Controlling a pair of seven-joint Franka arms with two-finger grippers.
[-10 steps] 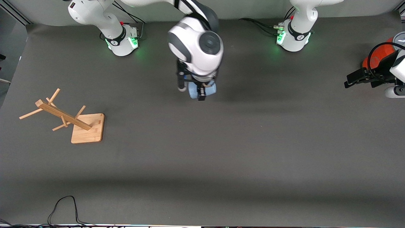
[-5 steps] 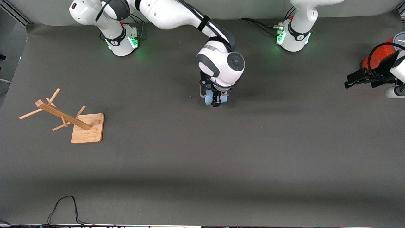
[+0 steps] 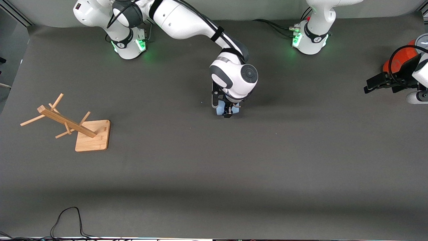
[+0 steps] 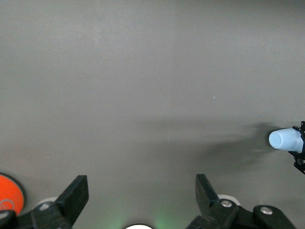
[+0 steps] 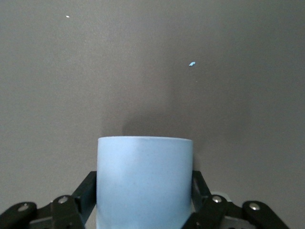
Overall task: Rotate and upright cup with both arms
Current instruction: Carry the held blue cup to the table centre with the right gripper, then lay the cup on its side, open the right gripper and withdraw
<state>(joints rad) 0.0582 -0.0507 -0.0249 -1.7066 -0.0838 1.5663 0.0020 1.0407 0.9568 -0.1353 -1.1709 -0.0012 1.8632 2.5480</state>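
Cup (image 3: 220,109) in pale blue sits clamped in the right claw (image 3: 228,112), low over the middle of the grey tabletop (image 3: 214,174). From the front view only slivers of blue show under the white wrist of the right arm (image 3: 187,23), which reaches out from its base at the right arm's end. The right wrist view shows it better: the cup (image 5: 144,181) fills the space between the two black fingers (image 5: 83,193), each pressed against one side of it, with its flat end pointing away from the wrist and a dark shadow on the tabletop just under it. In the left wrist view the same cup (image 4: 285,140) appears well off, lying sideways with its rounded end free and the right claw gripping its other end.

The left claw (image 3: 379,83) waits at the left arm's end of the tabletop, its fingers (image 4: 74,195) spread wide with nothing between them, just beside an orange-red cylinder (image 3: 399,58).

A wooden rack (image 3: 72,125) with slanted pegs stands on its square base toward the right arm's end, well apart from the cup. A black cable (image 3: 68,219) loops at the tabletop's edge nearest the front camera.
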